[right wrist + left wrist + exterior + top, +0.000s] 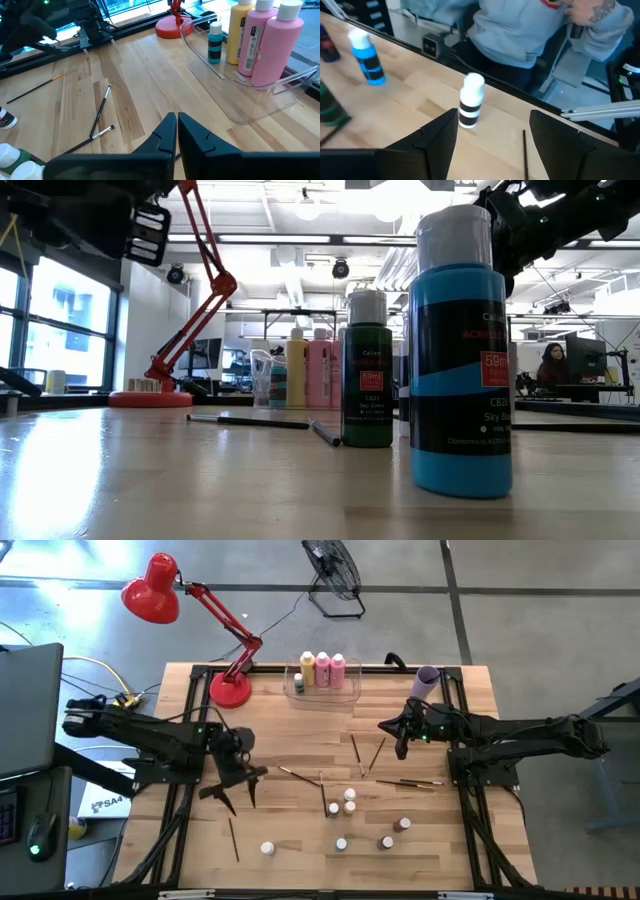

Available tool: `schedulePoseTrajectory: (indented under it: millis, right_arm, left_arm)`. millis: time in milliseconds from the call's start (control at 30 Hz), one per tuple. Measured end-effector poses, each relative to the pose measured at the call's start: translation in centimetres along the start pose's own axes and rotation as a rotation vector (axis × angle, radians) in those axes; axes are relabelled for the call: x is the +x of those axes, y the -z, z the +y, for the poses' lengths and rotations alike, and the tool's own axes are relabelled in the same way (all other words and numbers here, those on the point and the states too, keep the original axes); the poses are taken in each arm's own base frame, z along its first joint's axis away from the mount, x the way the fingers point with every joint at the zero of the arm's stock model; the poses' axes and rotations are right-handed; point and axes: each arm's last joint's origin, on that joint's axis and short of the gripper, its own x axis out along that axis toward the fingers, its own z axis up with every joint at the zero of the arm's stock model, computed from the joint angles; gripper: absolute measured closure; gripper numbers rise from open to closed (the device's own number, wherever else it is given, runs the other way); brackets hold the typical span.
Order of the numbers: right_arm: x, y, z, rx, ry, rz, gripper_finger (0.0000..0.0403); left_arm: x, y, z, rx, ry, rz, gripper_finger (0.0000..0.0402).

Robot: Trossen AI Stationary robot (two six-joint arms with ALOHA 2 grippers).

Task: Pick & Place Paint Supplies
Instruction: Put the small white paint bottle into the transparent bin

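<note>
Wooden table (300,740): spread left gripper (492,132) hovers just short of white bottle (471,101).

Wooden table with open lanes at the left and front, clutter in the middle and back.

The clear bin (322,685) sits at the back edge, its inside partly filled by three tall bottles (323,669) and one tiny bottle (215,42), with bare floor along its front. A red lamp (229,688) blocks the bin's left side and its arm reaches over the back-left corner; a lilac cup (427,679) stands at the back right. Brushes (366,753) lie scattered across the centre. Tiny white-capped bottles (349,807) cluster front of centre (gaps between them are narrow). The left gripper (237,791), jaws wide, hangs over bare wood; the right gripper (402,747), closed, hangs near the centre brushes.
</note>
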Motion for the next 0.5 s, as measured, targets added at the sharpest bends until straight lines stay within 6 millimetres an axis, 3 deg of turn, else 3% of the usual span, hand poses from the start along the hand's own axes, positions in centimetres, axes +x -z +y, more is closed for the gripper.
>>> schedulePoseTrajectory:
  millis: [167, 500]
  right_arm:
    - [0.0, 0.0, 0.0, 0.0, 0.0, 0.0, 0.0395]
    - [0.0, -0.1, 0.0, 0.017, -0.003, -0.006, 0.0395]
  left_arm:
    - [0.7, -0.3, -0.2, -0.142, -0.076, 0.06, 0.0158]
    - [-0.1, -3.2, 1.0, -0.502, -0.335, 0.023, 0.0158]
